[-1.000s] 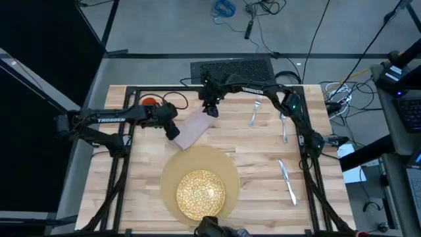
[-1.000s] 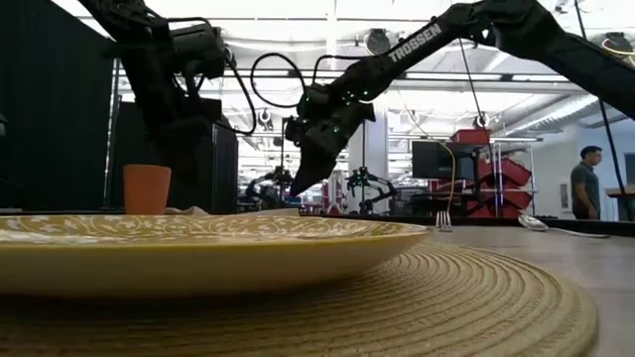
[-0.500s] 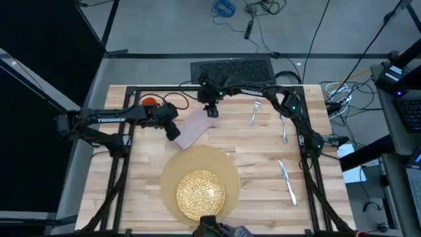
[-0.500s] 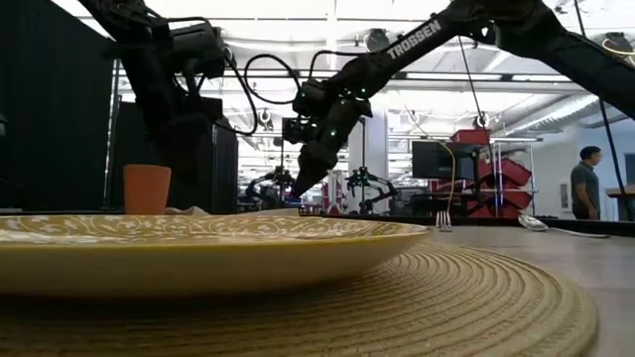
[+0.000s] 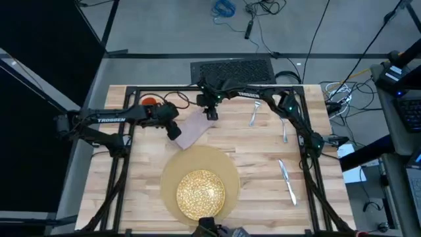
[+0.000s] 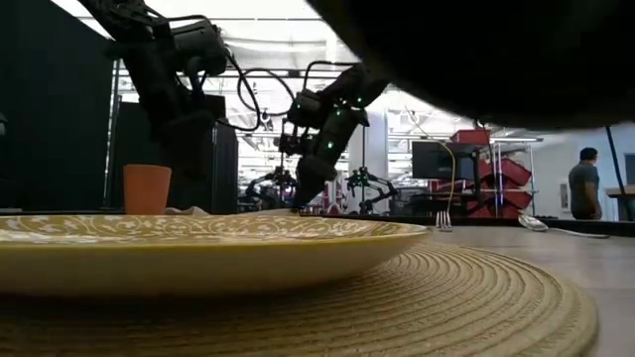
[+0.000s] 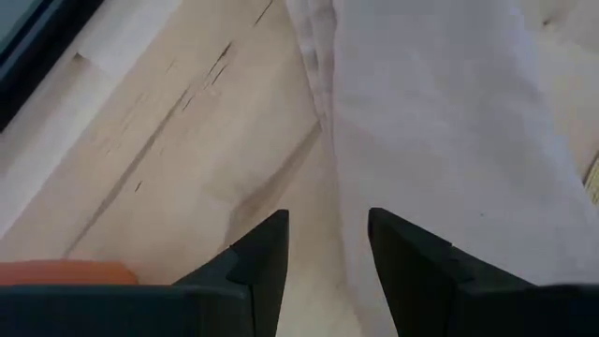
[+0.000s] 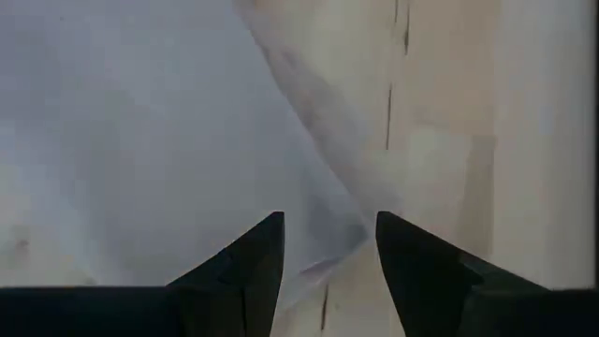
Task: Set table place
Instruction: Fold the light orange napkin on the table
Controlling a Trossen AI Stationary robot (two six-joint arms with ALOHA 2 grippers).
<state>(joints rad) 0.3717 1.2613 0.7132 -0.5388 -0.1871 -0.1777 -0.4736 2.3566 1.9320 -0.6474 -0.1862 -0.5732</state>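
The pinkish-grey napkin (image 5: 192, 128) lies flat on the table (image 5: 263, 158), beyond the tan mat (image 5: 220, 161) that carries the gold-speckled plate (image 5: 200, 191). My left gripper (image 5: 173, 131) is open and low over the napkin's left edge (image 7: 323, 103). My right gripper (image 5: 210, 114) is open, pointing down, with its fingers either side of the napkin's far right corner (image 8: 328, 248). The orange cup (image 5: 150, 101) stands at the far left. The fork (image 5: 253, 113), the spoon (image 5: 284, 126) and the knife (image 5: 287, 180) lie on the right. My left gripper has its fingers (image 7: 267, 248) astride the napkin's left edge; I cannot tell whether they touch it. My right gripper has its fingertips (image 8: 253, 253) right at the napkin's far right corner, coming from above; I cannot tell whether they touch the cloth.
A black frame rail (image 5: 164, 89) runs along the table's far side, close behind both grippers. Bare wood lies between the mat and the knife. A dark blurred shape (image 6: 496, 50) covers the low view's upper right. A person (image 6: 585, 188) stands far off in the room.
My right gripper has gone down toward the napkin's far right corner and now stands low over it. The napkin has stayed where it was.
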